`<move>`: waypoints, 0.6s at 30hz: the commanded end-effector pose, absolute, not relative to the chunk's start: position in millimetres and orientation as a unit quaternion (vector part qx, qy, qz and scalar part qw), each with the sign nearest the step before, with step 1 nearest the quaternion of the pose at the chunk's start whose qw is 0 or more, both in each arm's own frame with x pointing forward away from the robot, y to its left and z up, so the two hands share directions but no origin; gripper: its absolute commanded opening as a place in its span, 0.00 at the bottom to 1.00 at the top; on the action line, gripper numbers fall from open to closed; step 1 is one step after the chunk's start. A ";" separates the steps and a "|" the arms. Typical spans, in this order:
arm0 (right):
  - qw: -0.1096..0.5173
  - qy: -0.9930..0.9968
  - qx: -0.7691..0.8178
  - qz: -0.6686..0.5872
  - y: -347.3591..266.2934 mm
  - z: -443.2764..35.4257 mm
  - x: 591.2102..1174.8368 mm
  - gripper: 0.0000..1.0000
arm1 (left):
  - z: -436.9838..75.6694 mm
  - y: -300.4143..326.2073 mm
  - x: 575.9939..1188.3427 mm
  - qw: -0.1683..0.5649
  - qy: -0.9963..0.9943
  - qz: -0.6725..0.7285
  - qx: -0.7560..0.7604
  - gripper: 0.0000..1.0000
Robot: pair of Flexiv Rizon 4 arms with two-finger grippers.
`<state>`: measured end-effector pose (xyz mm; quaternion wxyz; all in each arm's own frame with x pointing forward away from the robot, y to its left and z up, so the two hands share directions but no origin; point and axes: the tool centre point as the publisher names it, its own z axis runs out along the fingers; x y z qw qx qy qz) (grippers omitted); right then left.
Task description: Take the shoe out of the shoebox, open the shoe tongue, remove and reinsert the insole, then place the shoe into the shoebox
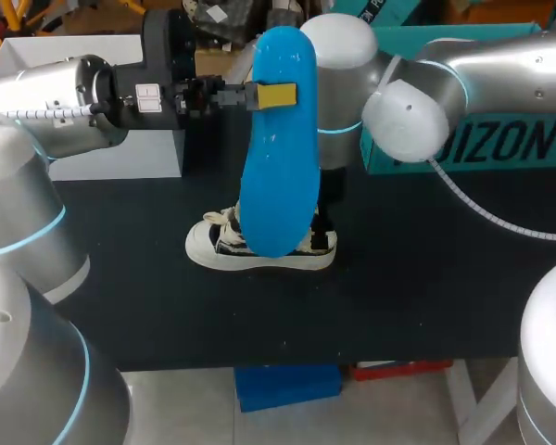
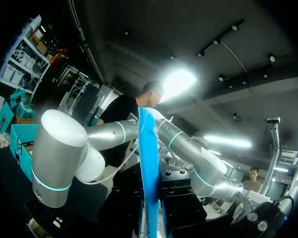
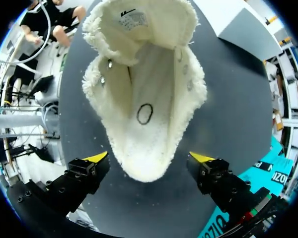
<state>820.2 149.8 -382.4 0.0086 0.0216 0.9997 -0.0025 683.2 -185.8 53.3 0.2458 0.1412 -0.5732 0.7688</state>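
The left claw (image 1: 276,95) pinches the blue insole (image 1: 278,158) near its upper end and holds it upright well above the shoe (image 1: 259,248). The right claw (image 3: 149,157) hangs over the shoe's heel, fingers spread wide on either side and gripping nothing. The shoe stands on the black counter (image 1: 426,278), mouth open, toe toward the left arm.

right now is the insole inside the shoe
No, the left hand holds the blue insole up, outside the shoe.
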 end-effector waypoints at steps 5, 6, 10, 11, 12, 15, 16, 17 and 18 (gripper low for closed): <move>0.004 0.998 0.021 -0.065 152.7 -384.5 822.4 1.00 | 53.7 -186.3 682.0 0.245 -0.574 0.768 0.143 0.00; 0.003 0.998 0.021 -0.064 152.7 -384.5 822.4 1.00 | 53.7 -186.3 682.0 0.245 -0.574 0.768 0.143 0.00; 0.008 0.998 0.022 -0.054 151.9 -382.8 822.1 1.00 | 53.7 -186.3 682.0 0.245 -0.574 0.768 0.143 0.00; 0.013 0.999 0.025 -0.040 151.3 -382.0 822.0 1.00 | 53.7 -186.3 682.0 0.245 -0.574 0.768 0.143 0.00; 0.019 0.999 0.032 -0.020 150.3 -380.5 821.9 1.00 | 53.7 -186.3 682.0 0.245 -0.574 0.768 0.143 0.00; 0.025 0.999 0.018 0.025 148.9 -379.3 822.3 1.00 | 53.7 -186.3 682.0 0.245 -0.574 0.768 0.143 0.00; 0.028 0.999 0.014 0.038 149.8 -378.0 822.6 1.00 | 53.7 -186.3 682.0 0.245 -0.574 0.768 0.143 0.00; 0.024 0.999 0.007 0.044 149.2 -378.2 823.8 1.00 | 53.7 -186.3 682.0 0.245 -0.574 0.768 0.143 0.00; 0.025 0.997 0.002 0.067 148.9 -379.1 825.1 1.00 | 53.7 -186.3 682.0 0.245 -0.574 0.768 0.143 0.00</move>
